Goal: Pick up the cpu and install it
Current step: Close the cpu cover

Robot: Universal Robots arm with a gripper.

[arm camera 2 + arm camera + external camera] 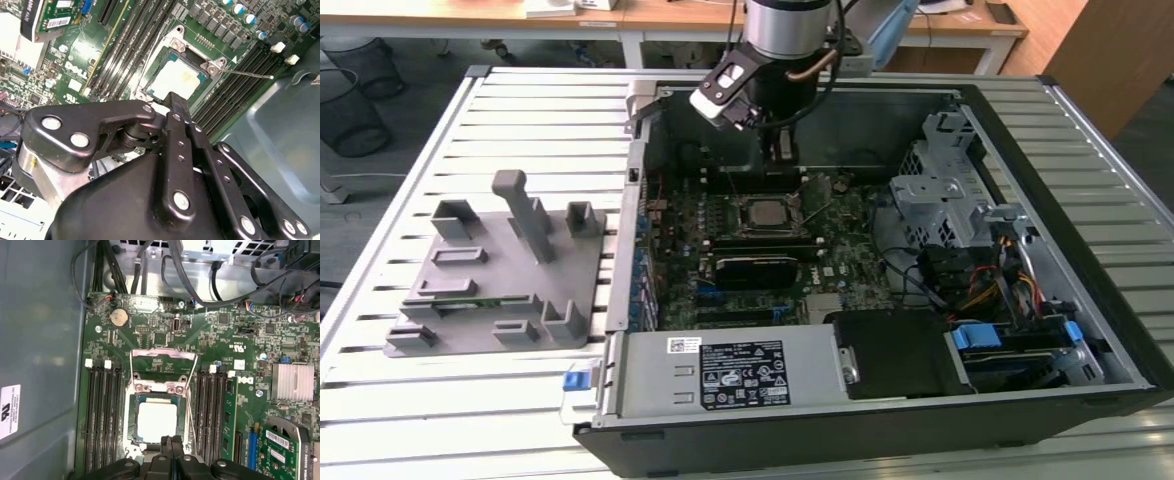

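- gripper (779, 155) hangs inside the open computer case (881, 105), low over the motherboard (720, 215)
- fingers pinched together, tip to tip, nothing between them; this shows in both wrist views (171, 440) (176, 100)
- cpu (156, 421) lies flat in its socket (131, 415), silvery top up, not gripped
- in the second wrist view the cpu (175, 80) sits just past the fingertips, near its one edge; contact cannot be told
- in the exterior view the cpu (765, 212) is just below the gripper
- socket load plate (162, 356) flipped open, lever (190, 390) beside the socket
- grey holder (494, 270) on the slatted table (534, 110), at the exterior view's left, well apart
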